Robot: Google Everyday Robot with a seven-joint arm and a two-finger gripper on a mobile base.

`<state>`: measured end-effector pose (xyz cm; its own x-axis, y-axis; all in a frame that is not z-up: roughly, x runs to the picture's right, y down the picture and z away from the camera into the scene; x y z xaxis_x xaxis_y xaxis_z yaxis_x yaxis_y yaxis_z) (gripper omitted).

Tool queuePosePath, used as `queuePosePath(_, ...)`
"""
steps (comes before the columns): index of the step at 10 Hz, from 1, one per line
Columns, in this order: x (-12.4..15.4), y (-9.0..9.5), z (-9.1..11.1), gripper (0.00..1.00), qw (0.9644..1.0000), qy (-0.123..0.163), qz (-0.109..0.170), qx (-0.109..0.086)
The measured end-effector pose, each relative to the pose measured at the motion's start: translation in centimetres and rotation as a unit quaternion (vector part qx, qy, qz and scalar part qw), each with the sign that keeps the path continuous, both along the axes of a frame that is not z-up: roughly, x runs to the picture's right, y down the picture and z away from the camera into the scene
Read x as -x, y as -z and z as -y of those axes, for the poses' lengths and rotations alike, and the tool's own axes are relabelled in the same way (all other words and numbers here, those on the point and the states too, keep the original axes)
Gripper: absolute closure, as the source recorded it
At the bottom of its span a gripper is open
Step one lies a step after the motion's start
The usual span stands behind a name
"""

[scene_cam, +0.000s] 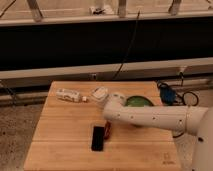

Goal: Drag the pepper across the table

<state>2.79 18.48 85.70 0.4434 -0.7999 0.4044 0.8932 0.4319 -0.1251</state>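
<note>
A small red thing that looks like the pepper lies on the wooden table, near its middle. My gripper hangs at the end of the white arm, which reaches in from the right. It is right over the pepper and partly hides it. I cannot tell whether it touches the pepper.
A flat black rectangular object lies just left of the pepper. A white bottle lies on its side at the back left, with a white packet beside it. A green bowl sits behind the arm. Cables hang at the back right.
</note>
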Motion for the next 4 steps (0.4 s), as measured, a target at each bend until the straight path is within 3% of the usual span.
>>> queuePosePath(1, 0.46, -0.25, 0.4, 0.61, 1.0, 0.004, 0.007, 0.001)
queuePosePath(2, 0.74, -0.31, 0.59, 0.56, 1.0, 0.005, 0.008, 0.0)
queuePosePath(4, -0.26, 0.18, 0.24, 0.62, 1.0, 0.003, 0.002, 0.0)
